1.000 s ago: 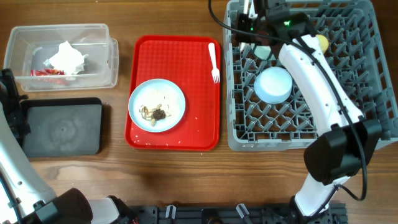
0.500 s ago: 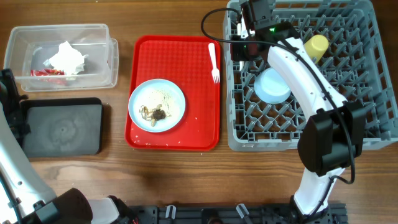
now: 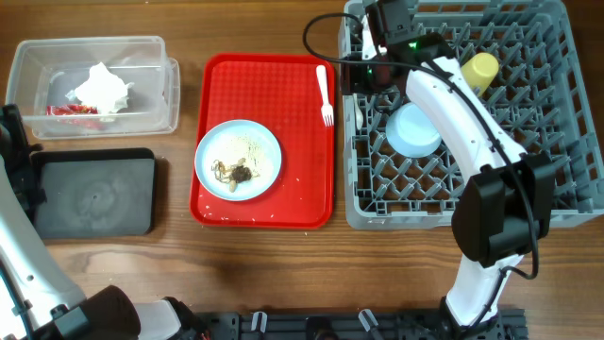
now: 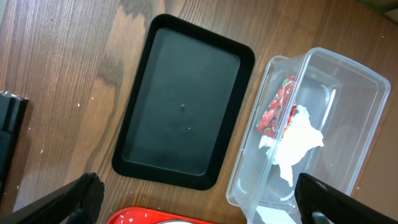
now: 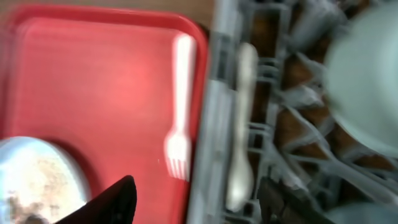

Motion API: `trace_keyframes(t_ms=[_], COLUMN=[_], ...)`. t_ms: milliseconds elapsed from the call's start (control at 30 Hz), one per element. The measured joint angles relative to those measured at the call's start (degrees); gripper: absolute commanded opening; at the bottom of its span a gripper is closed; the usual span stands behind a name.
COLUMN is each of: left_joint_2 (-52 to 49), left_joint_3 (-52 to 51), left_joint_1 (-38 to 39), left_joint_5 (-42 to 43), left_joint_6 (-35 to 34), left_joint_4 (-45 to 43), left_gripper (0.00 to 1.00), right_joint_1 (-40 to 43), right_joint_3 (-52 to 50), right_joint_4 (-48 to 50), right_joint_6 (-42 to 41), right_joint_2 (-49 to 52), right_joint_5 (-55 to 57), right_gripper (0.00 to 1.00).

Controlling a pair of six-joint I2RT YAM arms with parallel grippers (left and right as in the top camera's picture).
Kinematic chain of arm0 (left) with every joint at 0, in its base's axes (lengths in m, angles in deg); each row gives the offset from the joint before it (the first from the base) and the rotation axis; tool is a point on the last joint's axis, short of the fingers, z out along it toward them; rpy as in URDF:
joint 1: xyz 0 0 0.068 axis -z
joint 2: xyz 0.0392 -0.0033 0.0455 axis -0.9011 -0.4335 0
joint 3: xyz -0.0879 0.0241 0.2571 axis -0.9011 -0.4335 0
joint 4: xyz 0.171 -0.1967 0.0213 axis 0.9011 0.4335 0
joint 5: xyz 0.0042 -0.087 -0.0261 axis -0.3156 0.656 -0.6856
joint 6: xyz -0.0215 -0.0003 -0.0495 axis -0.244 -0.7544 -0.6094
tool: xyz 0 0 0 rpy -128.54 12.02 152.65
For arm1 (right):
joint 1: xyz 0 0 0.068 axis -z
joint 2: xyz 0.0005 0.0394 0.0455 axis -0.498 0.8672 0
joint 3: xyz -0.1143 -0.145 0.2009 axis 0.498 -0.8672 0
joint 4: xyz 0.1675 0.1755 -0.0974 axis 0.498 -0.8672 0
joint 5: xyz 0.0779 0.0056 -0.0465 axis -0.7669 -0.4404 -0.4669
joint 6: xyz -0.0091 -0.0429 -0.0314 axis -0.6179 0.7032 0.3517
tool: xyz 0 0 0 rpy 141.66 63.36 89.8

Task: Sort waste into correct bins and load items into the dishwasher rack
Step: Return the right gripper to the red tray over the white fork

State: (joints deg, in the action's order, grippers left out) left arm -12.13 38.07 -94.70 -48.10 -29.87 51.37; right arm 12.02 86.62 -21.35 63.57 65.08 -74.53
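Observation:
My right gripper hangs open over the left edge of the grey dishwasher rack. A white spoon lies loose in the rack below it. The white fork rests on the red tray beside the rack. In the rack are a pale blue bowl, a yellow cup and a pale green bowl. The blue plate holds brown scraps. My left gripper is open and empty above the black tray and the clear tub, which holds the napkin and red wrapper.
The red serving tray lies between the bins and the rack, with crumbs near its front edge. My right arm crosses the rack's left half. The left arm's base stands at the table's front edge.
My right arm came down over the rack's left edge and its jaws opened. The spoon now lies loose in the rack. The left arm has not moved.

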Motion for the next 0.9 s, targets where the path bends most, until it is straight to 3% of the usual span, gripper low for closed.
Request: trace_keyframes(t_ms=[200,333,600,900], left_joint_2=[0.0,0.0,0.0,0.0], left_joint_3=[0.0,0.0,0.0,0.0], left_joint_1=[0.0,0.0,0.0,0.0], left_joint_5=[0.0,0.0,0.0,0.0], left_joint_6=[0.0,0.0,0.0,0.0], left_joint_4=[0.0,0.0,0.0,0.0], left_gripper=[1.00,1.00,1.00,1.00], right_joint_1=[-1.3,-5.2,-14.5,-14.7], right_joint_3=[0.0,0.0,0.0,0.0], right_joint_4=[10.4,15.5,17.6,18.5], right_joint_6=[-1.3,-2.0,-2.4,-2.6], right_joint_2=[-1.4,-1.9,-0.4,8.6], right_joint_5=[-7.4,-6.9,8.1,18.8], right_gripper=[0.64,0.70,0.72,0.74])
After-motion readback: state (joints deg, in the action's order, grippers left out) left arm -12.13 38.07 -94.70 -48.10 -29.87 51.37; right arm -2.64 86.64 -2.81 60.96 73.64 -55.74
